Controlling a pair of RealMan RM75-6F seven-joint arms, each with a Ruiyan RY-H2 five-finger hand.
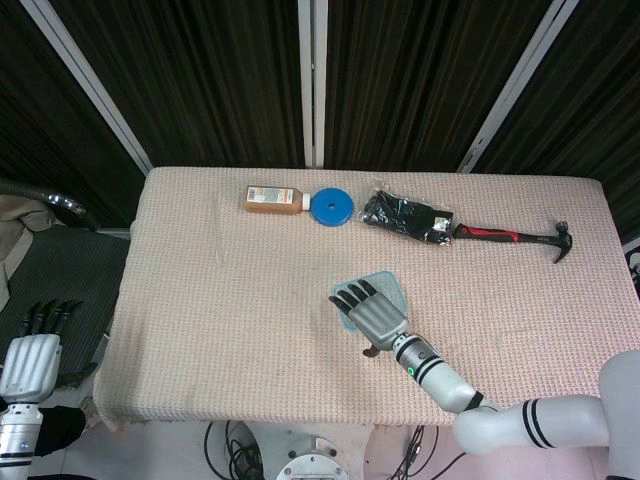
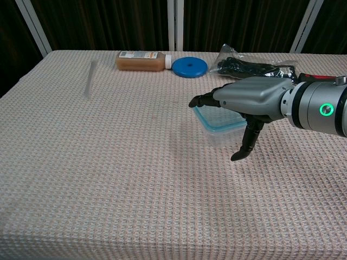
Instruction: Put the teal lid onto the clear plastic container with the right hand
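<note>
Your right hand lies flat, palm down, over the teal lid, which sits on the clear plastic container a little right of the middle of the surface; the fingers are stretched out side by side toward 10 o'clock in the head view, the thumb hangs down beside the container's near wall, and the hand holds nothing. In the head view the right hand covers most of the lid, leaving its 1 o'clock corner, its right edge and a sliver at its lower left showing. Your left hand hangs off the surface at 8 o'clock, fingers straight and empty. Along the far edge, from 11 toward 2 o'clock, lie a brown bottle, a blue disc, a black bag and a hammer.
</note>
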